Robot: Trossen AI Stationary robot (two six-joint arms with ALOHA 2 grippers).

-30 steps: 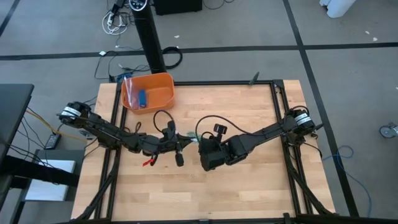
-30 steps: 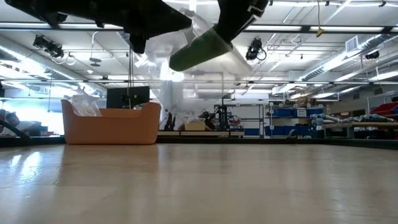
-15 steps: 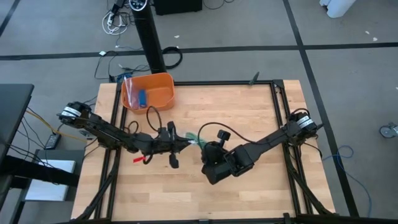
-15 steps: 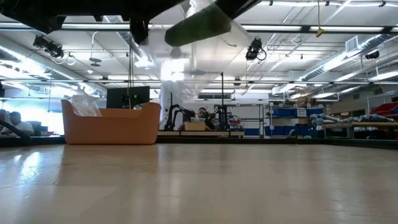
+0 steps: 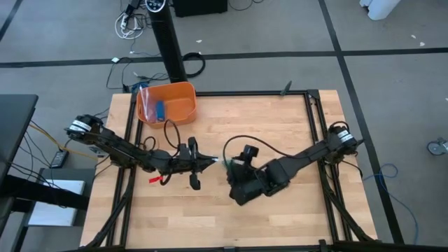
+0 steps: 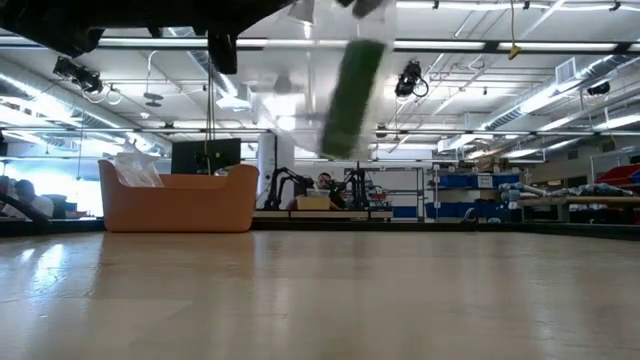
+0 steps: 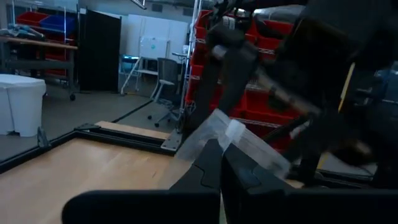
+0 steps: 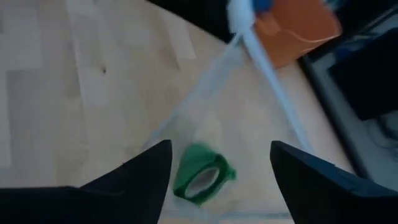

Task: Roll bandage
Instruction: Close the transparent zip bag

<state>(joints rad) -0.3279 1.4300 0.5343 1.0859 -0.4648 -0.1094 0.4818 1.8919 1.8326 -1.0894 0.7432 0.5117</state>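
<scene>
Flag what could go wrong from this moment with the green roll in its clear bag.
1. The left hand, shut, pinches only the clear plastic bag by one end. The green bandage roll hangs inside over the wooden table; it could slip out and unroll.
2. The right hand stands open around the roll, gripping nothing, so it may miss a fall.
3. The bag looks mid-swing in the low view, so closing now might catch plastic instead.
</scene>
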